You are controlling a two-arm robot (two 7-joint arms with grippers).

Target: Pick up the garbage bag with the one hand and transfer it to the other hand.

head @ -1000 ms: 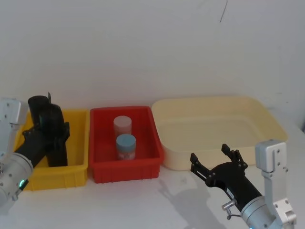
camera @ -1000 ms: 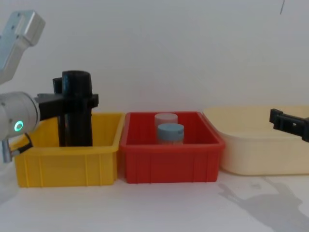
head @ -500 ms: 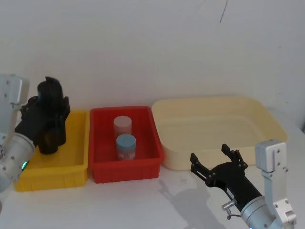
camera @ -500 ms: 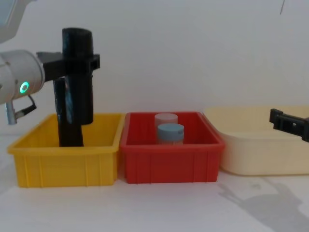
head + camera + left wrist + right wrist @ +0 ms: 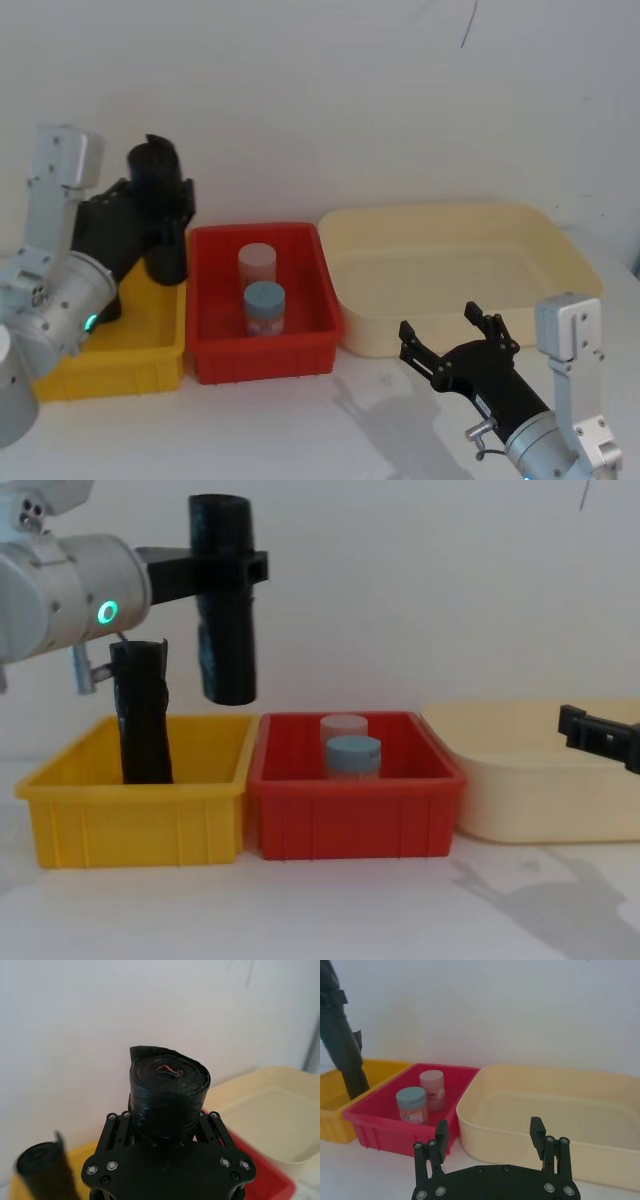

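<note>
The garbage bag, a thick glossy black roll, hangs upright in the air above the seam between the yellow bin and the red bin. My left gripper is shut on its upper part, on the silver arm with the green-lit ring. From the head, the garbage bag sits in the left gripper beside the red bin's left wall. At the left wrist, the roll's top end rises between the jaws. My right gripper stands open and holds nothing in front of the cream tray; its fingertips show apart.
A slimmer black roll stands in the yellow bin. The red bin holds a pink-lidded jar and a blue-lidded jar. A large cream tray lies to the right. White table surface stretches in front of the bins.
My left gripper has lifted the garbage bag out of the yellow bin and carried it up and to the right, toward the red bin. The right arm has not moved.
</note>
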